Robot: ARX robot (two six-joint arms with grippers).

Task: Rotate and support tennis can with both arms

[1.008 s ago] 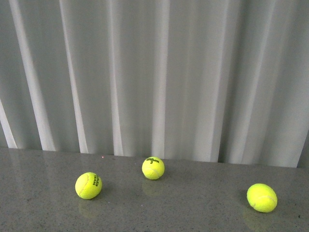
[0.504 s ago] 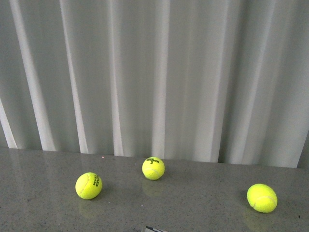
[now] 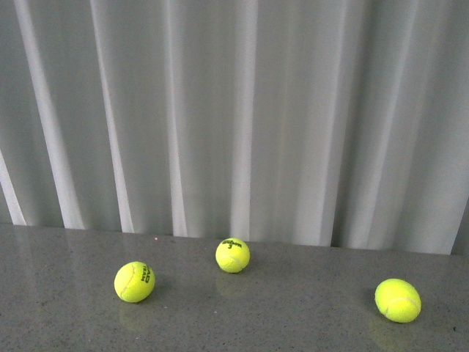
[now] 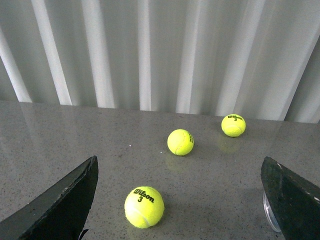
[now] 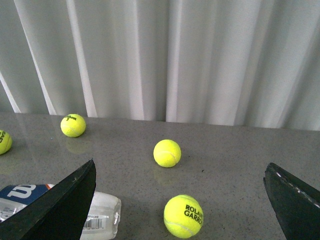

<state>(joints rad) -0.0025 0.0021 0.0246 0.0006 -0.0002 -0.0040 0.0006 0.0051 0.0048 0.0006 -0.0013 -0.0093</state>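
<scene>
The tennis can lies on its side on the grey table. In the right wrist view its navy and white label [image 5: 20,194] and clear end [image 5: 102,216] show beside one black finger [image 5: 65,207], which hides part of it. In the left wrist view only a clear round rim [image 4: 269,214] shows against one finger [image 4: 292,197]. My left gripper [image 4: 179,167] is open and empty above a Wilson ball [image 4: 144,206]. My right gripper [image 5: 180,169] is open and empty above a Roland Garros ball [image 5: 183,216]. The can and both arms are out of the front view.
Three yellow tennis balls lie on the table in the front view: one left [image 3: 134,281], one middle [image 3: 232,255], one right [image 3: 397,300]. A white pleated curtain [image 3: 234,110] closes off the table's far edge.
Half a second ago a small white and dark corner showed at the bottom edge of the front view; it is gone now. The balls have not moved.
</scene>
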